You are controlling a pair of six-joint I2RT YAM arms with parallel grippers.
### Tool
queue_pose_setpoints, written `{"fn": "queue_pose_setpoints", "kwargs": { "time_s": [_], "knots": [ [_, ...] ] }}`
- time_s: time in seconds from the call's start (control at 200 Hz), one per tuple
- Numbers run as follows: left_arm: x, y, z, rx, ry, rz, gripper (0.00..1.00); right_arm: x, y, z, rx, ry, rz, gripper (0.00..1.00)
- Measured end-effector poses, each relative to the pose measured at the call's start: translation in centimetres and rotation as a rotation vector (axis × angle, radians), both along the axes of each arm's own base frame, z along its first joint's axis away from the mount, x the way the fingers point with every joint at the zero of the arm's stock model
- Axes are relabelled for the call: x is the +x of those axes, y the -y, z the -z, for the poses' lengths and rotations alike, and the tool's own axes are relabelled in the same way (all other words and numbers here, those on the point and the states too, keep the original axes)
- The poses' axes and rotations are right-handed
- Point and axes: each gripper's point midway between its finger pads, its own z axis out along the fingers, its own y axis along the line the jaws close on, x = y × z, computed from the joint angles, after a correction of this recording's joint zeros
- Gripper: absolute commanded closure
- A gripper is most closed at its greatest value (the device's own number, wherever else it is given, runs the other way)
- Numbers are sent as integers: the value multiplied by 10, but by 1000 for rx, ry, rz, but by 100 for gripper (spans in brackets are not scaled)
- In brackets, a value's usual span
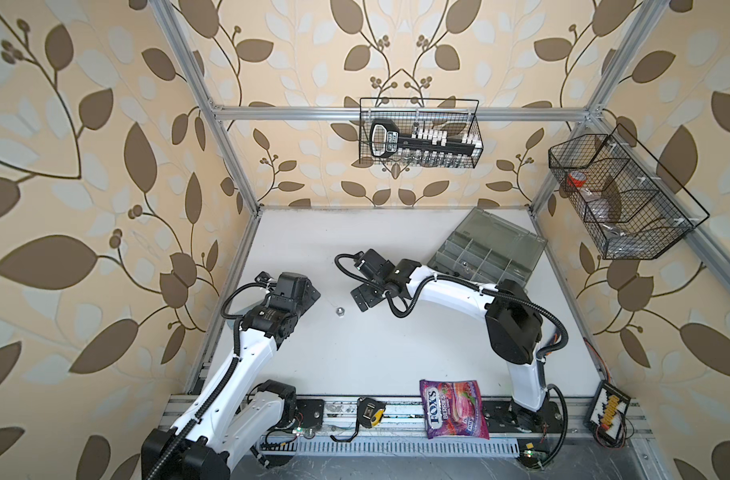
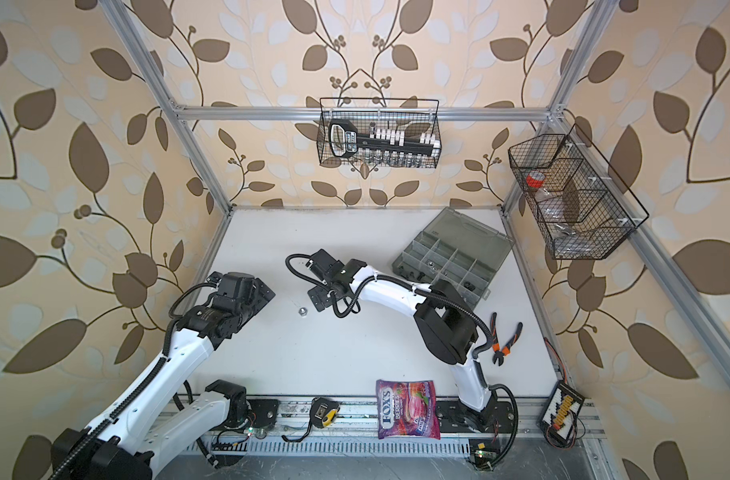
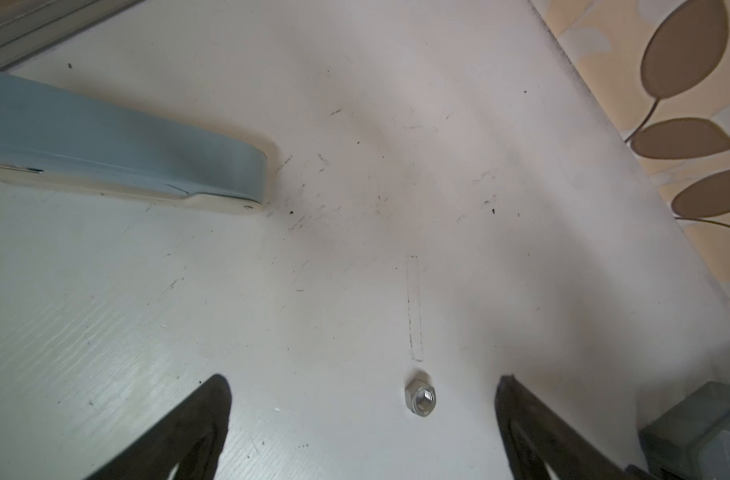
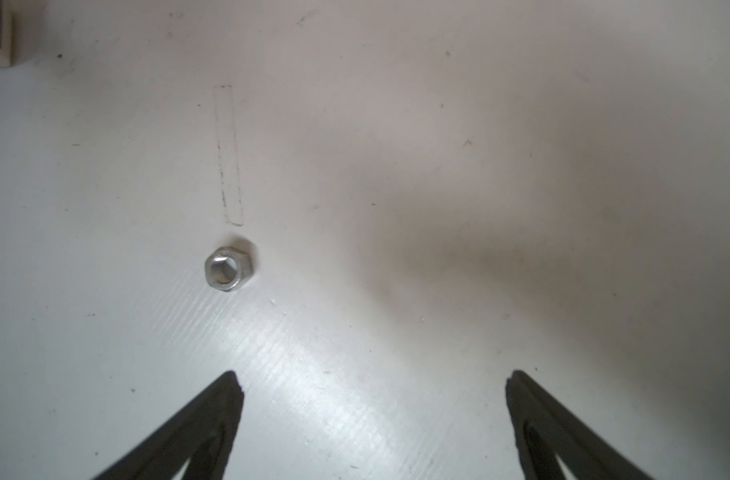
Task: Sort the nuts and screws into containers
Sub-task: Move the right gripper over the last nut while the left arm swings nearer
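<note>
Two arms reach in over the white table [image 1: 355,357] from its near edge, and their grippers face each other near the middle. A black wire basket [image 1: 475,124] hangs on the back wall and a second wire basket [image 1: 645,232] hangs on the right wall.

The grey organizer box [image 2: 467,235] sits at the table's far right, its smoky lid tipped back. Some compartments hold a few small dark and silver pieces, too small to name. A Fox's Berries candy bag [image 1: 454,409] lies at the near edge beside the right arm's base. In a top view, orange-handled pliers [image 2: 506,338] lie right of that arm's elbow. A black and yellow tape measure [image 1: 369,411] rests on the front rail.

The left gripper [image 3: 363,384] has its jaws spread wide and grips nothing. The right gripper [image 4: 373,378] is likewise spread wide and bare.

A single silver hex nut [image 1: 339,311] lies flat on the bare table between the two grippers, touching neither and well apart from the box. In the left wrist view it sits within the span of the spread fingers [image 3: 213,411].
</note>
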Motion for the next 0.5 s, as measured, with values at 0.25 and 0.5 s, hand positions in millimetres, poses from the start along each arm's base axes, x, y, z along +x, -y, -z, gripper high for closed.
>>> {"fn": "queue_pose_setpoints", "kwargs": {
  "time_s": [0.25,0.5],
  "knots": [
    [-20,-26,-25,53,92,-120,1,-10,-39,13,9,-18,-89,5],
    [-52,-58,-50,105,216,-276,1,-11,-57,25,19,-53,-137,19]
  ]
}}
